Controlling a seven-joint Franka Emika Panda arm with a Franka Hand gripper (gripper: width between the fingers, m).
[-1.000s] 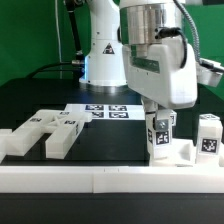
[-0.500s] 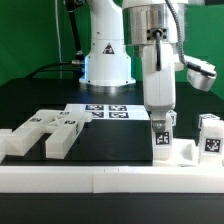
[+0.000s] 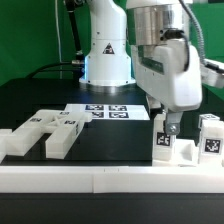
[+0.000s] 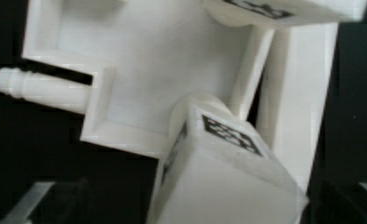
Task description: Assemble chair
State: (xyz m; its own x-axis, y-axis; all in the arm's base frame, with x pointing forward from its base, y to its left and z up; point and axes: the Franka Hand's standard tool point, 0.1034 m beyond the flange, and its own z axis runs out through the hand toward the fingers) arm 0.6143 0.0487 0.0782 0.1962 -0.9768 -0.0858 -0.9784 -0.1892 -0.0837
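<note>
My gripper (image 3: 166, 127) stands at the exterior view's right, close behind the front rail, open around an upright white tagged bar (image 3: 162, 143). In the wrist view the bar (image 4: 224, 160) runs down between the dark fingers of the gripper (image 4: 198, 203). Its far end meets a flat white slab (image 4: 162, 60) with a round side peg (image 4: 34, 86). Part of that slab (image 3: 186, 152) shows low beside the bar. Another upright tagged block (image 3: 208, 136) stands at the far right. One tagged white chair part lies at the left.
A long white border rail (image 3: 100, 179) runs along the front. The marker board (image 3: 105, 112) lies flat in the middle, before the robot's base (image 3: 106, 62). A green backdrop closes off the rear.
The hand turned about its vertical axis half a second ago and has turned back to its earlier facing. The tagged bar has stayed in the same spot.
</note>
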